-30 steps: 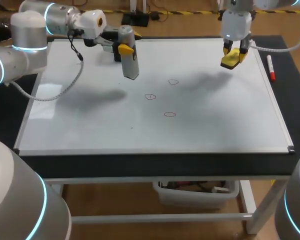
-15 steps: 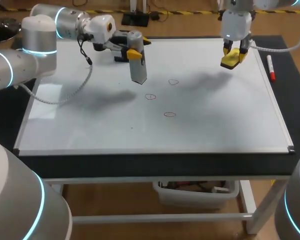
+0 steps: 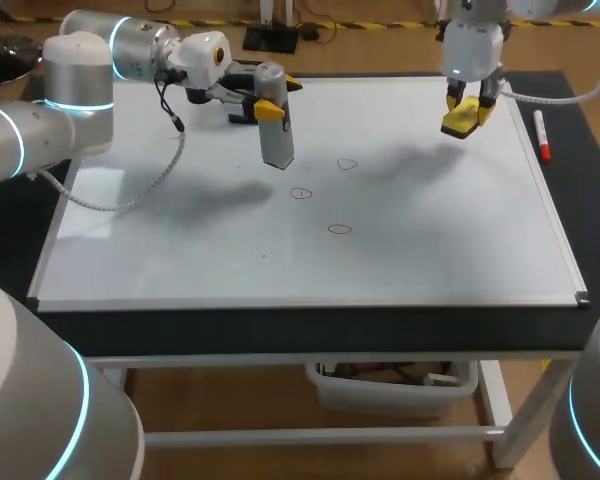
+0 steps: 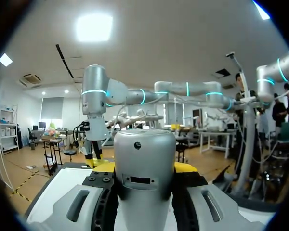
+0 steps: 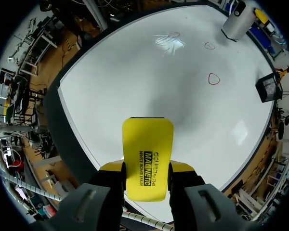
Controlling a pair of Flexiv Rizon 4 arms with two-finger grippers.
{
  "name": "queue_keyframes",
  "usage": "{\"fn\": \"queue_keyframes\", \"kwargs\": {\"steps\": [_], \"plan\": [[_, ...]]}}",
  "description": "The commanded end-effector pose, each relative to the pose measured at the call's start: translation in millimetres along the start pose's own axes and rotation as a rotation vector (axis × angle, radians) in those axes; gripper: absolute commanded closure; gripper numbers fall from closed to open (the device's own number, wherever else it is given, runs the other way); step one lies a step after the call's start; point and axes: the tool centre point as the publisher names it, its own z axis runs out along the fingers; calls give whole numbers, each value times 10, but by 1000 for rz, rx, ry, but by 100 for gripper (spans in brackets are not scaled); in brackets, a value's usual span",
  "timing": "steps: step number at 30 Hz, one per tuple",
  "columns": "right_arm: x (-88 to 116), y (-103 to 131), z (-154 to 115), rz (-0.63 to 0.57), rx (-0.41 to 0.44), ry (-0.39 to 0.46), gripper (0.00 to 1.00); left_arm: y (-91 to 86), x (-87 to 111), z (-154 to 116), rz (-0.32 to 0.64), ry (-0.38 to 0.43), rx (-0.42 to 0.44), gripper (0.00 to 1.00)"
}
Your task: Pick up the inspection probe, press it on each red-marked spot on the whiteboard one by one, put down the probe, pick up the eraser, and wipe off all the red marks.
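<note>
Overhead, left hand (image 3: 270, 100) clamps the probe (image 3: 277, 140); overhead and right wrist views reveal right hand (image 5: 147, 180) clamping eraser (image 5: 148, 149).

The probe (image 4: 144, 149) hides all but slivers of the left gripper's (image 4: 144, 167) yellow tips, and part of its body is cut off by the wrist view's edge. From overhead, whether its tip touches the whiteboard (image 3: 430, 240) cannot be told. The eraser's (image 5: 148, 144) rear end is hidden between the right gripper's (image 5: 147, 167) fingers.

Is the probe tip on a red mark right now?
No, the probe ends over bare whiteboard, apart from the nearest red mark.
</note>
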Motion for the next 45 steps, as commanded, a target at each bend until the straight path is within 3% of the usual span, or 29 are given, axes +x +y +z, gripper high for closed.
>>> {"fn": "queue_keyframes", "kwargs": {"steps": [1, 8, 29, 45], "plan": [[14, 2, -22, -1, 3, 2, 100, 19, 62, 34, -2, -8, -4, 100], [14, 2, -22, -1, 3, 2, 100, 129, 114, 134, -11, 10, 10, 100], [14, 2, -22, -1, 3, 2, 100, 501, 15, 326, -39, 63, 29, 100], [14, 2, -22, -1, 3, 2, 100, 622, -10, 352, -67, 65, 48, 100]]}}
